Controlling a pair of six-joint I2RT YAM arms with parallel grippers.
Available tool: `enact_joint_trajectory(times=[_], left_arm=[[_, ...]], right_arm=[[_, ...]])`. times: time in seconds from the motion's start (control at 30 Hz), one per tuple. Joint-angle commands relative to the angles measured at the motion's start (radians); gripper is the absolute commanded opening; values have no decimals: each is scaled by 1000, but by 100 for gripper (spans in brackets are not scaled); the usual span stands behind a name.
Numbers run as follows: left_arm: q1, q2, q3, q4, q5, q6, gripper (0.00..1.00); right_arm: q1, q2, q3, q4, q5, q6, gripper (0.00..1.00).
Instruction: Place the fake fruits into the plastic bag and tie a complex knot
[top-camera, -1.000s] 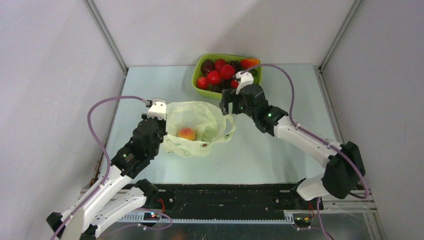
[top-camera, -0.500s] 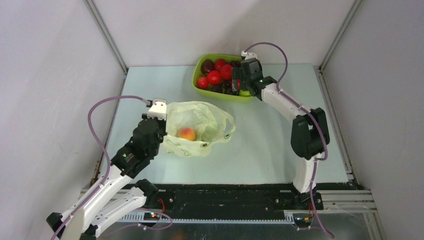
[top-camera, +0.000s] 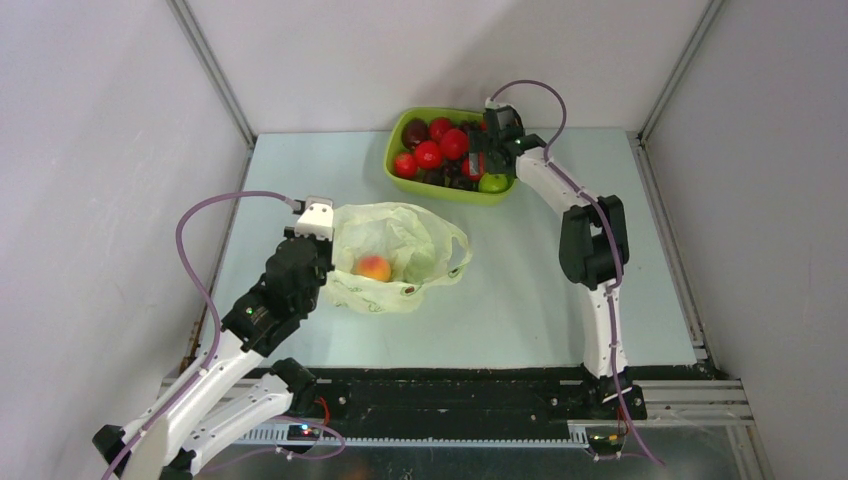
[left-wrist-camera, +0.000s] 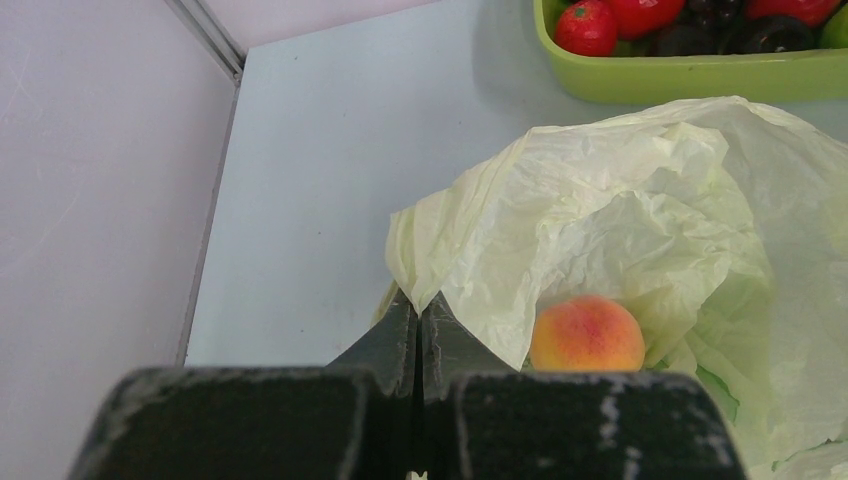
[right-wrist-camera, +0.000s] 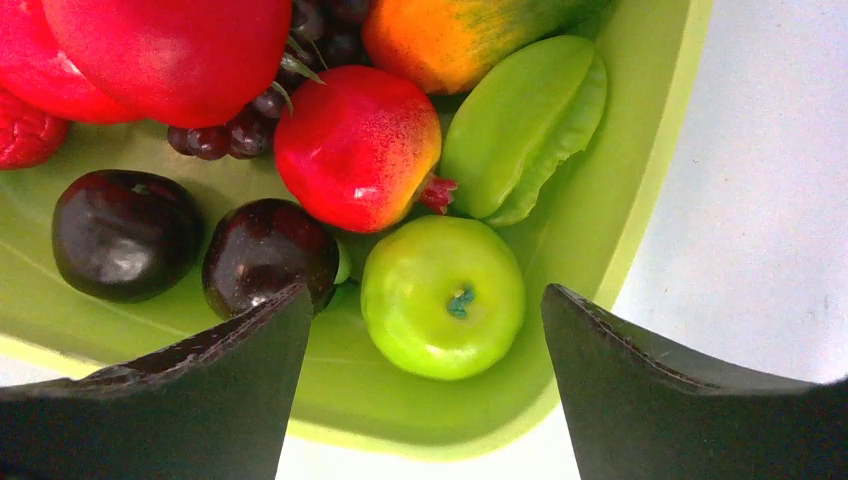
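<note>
Fake fruits, piece at the right pincer (right-wrist-camera: 425, 300): green apple (right-wrist-camera: 443, 297), lying in a corner of the tray (right-wrist-camera: 620, 200), centred between the fingers.
Right pincer, state: jaws wide apart, nothing held, one finger over each flank of the apple. Height above it is hard to judge from the wrist view.
Green apple, handling: probably light, hollow and rigid. The skin is glossy and round, so it may squirt out of a shallow pinch.
Green apple, hold: across the widest girth, fingers low on the sides.
Neighbours: two dark plums (right-wrist-camera: 125, 233) on one side, the nearer in line with that finger. A red fruit (right-wrist-camera: 357, 147) and a green star-shaped piece (right-wrist-camera: 525, 125) lie just beyond, and the tray wall is close on the other side. Little room for the fingers.
Right arm, pose: stretched far forward, elbow raised, wrist tipped down over the tray's right end.
Left pincer (left-wrist-camera: 417, 310), state: jaws together, clamped on the rim of the plastic bag (left-wrist-camera: 620, 200).
Plastic bag, handling: thin, limp and crinkly, likely to slip or tear if tugged. It is best held at the rim or a handle loop.
Plastic bag, location: on the surface (top-camera: 520, 280), near the tray, mouth open, with a peach (left-wrist-camera: 586, 333) inside.
Left arm, pose: bent low, forearm reaching forward at the bag's left side.
</note>
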Motion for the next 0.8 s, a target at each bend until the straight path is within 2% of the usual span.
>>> enact_joint_trajectory(times=[0.0,0.77], left_arm=[[6,-4,51,18,10,-3,0],[5,-14,51,16,28,-11,0]], right_arm=[[-8,52,99,-66,-16,-2,90],[14,195,177,-157,6,-30,94]])
